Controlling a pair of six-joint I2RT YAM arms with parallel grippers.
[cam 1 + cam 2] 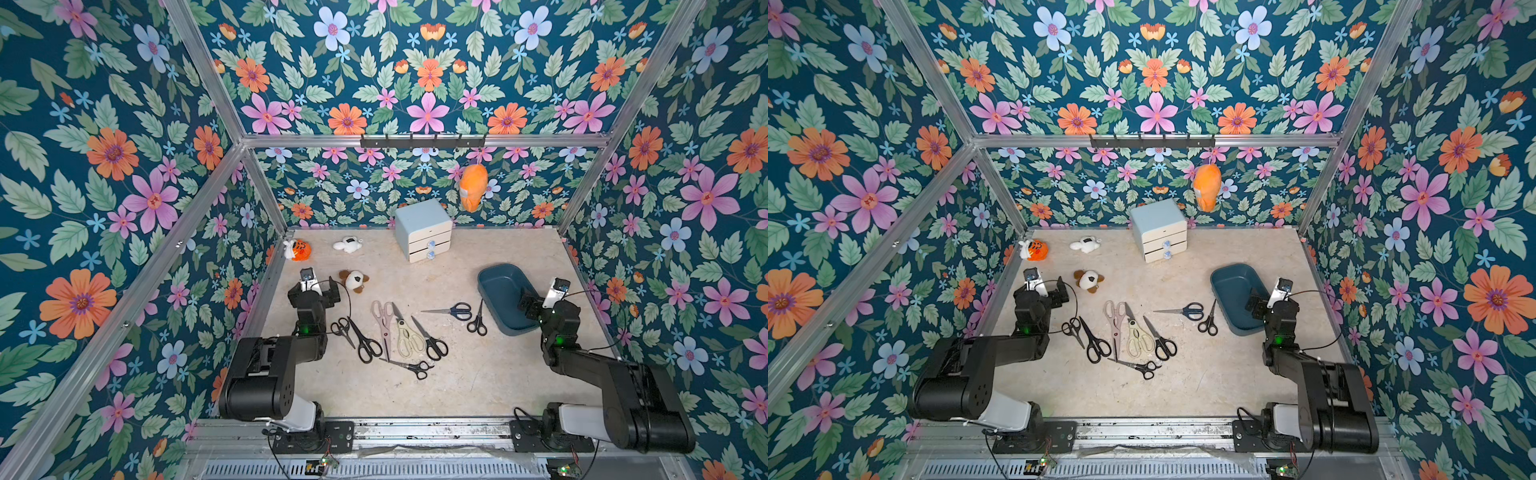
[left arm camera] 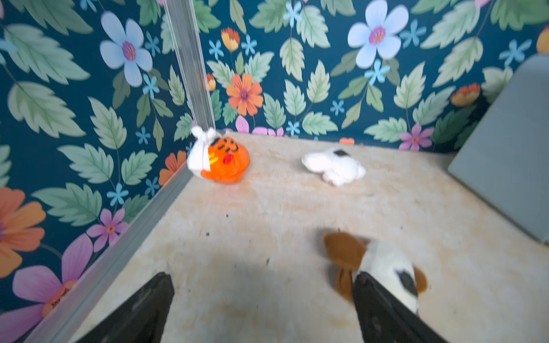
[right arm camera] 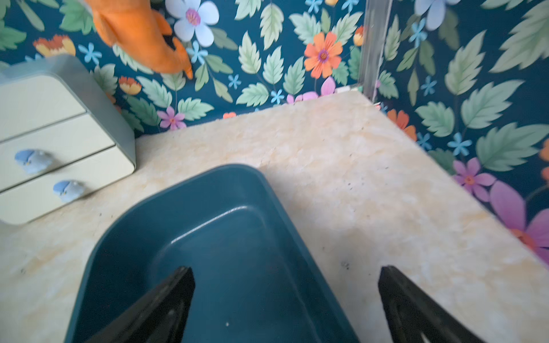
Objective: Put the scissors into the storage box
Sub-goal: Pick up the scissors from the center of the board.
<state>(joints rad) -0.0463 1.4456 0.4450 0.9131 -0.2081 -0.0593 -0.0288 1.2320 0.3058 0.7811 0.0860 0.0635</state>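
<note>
Scissors (image 1: 426, 336) lie flat on the table (image 1: 478, 382) in a loose bunch between the two arms. I count eight pairs in both top views. Most have black handles, and there is one pink pair (image 1: 384, 328), one cream pair (image 1: 402, 328) and one dark blue pair (image 1: 449, 311). The storage box (image 1: 500, 291) sits on the table on the right arm's side, and the part of it that shows has nothing in it. The dark blue pair and a small black pair (image 1: 478, 316) lie closest to it, the small one just beside its wall.

The left gripper (image 2: 263, 280) is spread wide and holds nothing; a plush dog (image 2: 383, 261) lies just beside it. The right gripper (image 3: 285, 270) is spread wide too and holds nothing. It hangs over the box's edge, half above the inside and half above the table.

So I think the job is at its very start — no pair is picked up and none is in the box. Next, an arm has to go to one pair, turn so its jaws stand on both sides of it, go down and squeeze. The pairs are thin and flat, so the jaws must get very low or they may slip off.

I can find no words or brand names to read — a tiny dark mark on the pale blue cabinet (image 1: 422, 220) is too small to make out.
</note>
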